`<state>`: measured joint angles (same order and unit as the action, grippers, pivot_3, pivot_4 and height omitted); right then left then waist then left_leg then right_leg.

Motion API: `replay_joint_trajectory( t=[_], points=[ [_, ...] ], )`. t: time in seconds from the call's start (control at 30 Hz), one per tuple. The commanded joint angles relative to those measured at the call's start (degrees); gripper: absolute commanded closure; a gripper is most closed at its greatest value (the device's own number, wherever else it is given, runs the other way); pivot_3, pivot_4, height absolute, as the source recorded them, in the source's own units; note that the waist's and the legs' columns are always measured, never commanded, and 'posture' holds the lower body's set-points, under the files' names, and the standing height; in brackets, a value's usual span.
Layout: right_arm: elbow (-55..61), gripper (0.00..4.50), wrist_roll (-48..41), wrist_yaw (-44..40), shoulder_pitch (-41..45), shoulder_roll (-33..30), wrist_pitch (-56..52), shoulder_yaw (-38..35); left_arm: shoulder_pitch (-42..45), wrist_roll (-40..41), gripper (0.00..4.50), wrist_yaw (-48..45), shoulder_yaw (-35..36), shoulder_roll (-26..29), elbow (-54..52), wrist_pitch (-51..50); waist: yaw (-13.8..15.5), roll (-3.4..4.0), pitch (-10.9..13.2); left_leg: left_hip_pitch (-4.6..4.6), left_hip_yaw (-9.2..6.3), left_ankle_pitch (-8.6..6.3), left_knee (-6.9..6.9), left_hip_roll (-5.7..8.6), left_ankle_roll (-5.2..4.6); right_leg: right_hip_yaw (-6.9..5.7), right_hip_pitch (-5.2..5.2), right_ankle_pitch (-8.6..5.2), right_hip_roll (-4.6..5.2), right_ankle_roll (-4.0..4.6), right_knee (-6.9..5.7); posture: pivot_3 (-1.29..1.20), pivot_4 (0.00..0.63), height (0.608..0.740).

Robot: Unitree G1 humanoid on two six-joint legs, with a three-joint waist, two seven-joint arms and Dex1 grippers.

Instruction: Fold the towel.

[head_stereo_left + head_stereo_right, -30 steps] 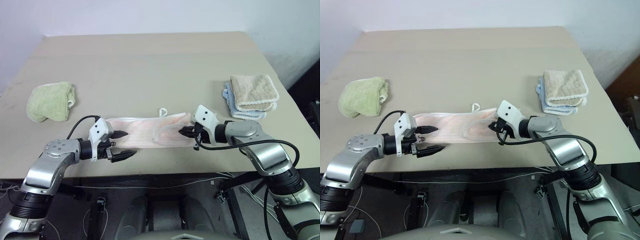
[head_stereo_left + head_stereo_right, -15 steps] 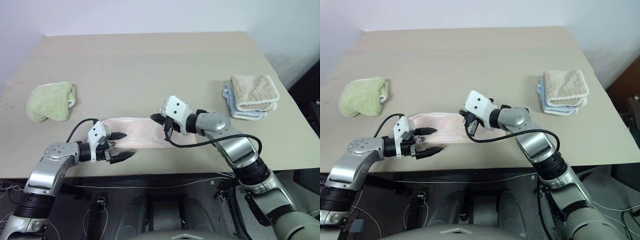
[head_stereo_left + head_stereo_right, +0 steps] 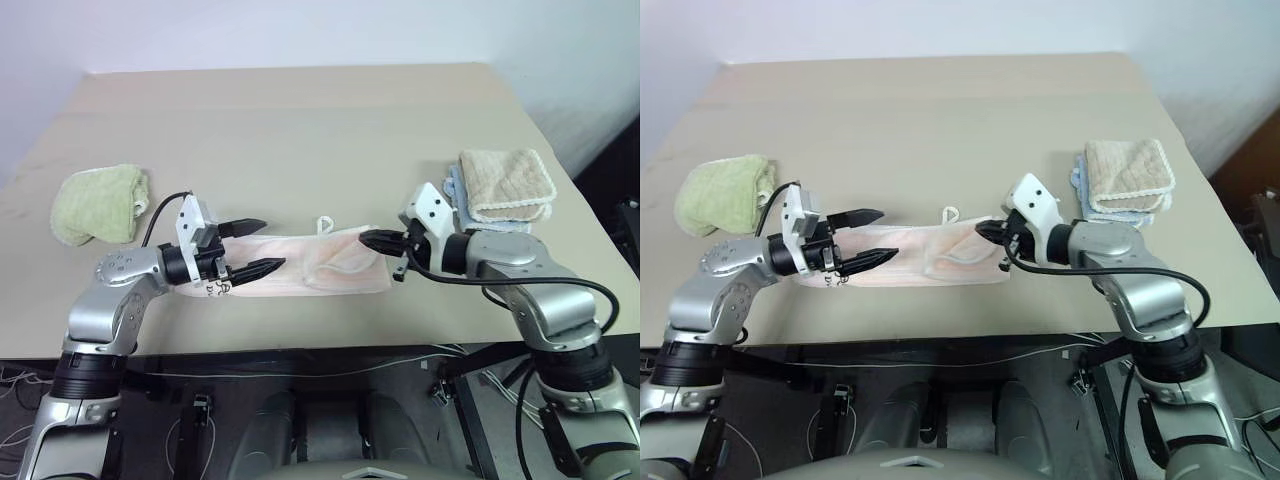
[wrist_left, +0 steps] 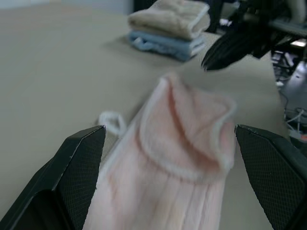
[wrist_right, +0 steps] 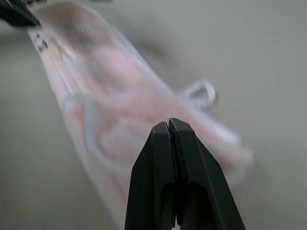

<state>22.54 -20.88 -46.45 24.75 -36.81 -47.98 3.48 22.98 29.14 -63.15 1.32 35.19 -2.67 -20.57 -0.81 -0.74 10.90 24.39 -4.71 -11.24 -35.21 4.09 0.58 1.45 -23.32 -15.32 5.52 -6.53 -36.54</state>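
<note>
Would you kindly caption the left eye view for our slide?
Open left gripper and shut right gripper flank the pink towel.

We see even, soft, diffuse light over the whole surface (image 3: 300, 130), bright enough, no glare and no hot spots. Shadows are faint: a thin soft one under the left claw (image 3: 252, 247) and arm, another under the right claw (image 3: 366, 240), both falling on the near part of the surface. Below the near edge it goes dark. Head views are sharp, edges of the surface look straight. Left wrist view: towel (image 4: 177, 143) soft and out of focus, own fingers (image 4: 72, 167) crisp with texture showing. Right wrist view: towel and surface heavily blurred, smeared; the closed fingers (image 5: 175, 177) are sharp.
</note>
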Motion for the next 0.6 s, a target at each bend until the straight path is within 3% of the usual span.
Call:
replay_joint_trajectory(
  t=[0.03,0.23,0.6],
  points=[
    [3.12,4.46,3.29,-1.42,-2.72,-2.65,10.93,-0.34,2.98,-2.34,0.0,-1.49,-2.43,-0.23,0.88,1.96,-0.01,0.0,0.0,0.0,0.0,0.0,-0.01,0.0,0.0,-0.01,0.01,0.0,-0.03,0.0,0.0,0.0,0.15,0.74],
    [1.52,4.46,4.74,-2.77,-2.71,-3.81,14.44,2.52,4.28,-6.58,0.0,-4.11,-5.52,-0.46,6.44,6.25,-0.06,0.0,0.0,-0.01,0.02,0.01,-0.05,0.01,-0.01,0.0,0.04,0.0,-0.06,-0.02,-0.01,0.0,0.15,0.74],
    [0.07,4.46,8.58,-10.59,-1.49,-7.57,23.48,8.12,-1.88,-7.33,0.0,-2.44,-4.77,0.38,2.72,6.08,0.1,-0.01,0.0,0.0,-0.03,0.01,-0.06,0.0,-0.01,-0.01,0.05,0.0,-0.03,-0.02,0.01,0.0,0.15,0.74]
  ],
)
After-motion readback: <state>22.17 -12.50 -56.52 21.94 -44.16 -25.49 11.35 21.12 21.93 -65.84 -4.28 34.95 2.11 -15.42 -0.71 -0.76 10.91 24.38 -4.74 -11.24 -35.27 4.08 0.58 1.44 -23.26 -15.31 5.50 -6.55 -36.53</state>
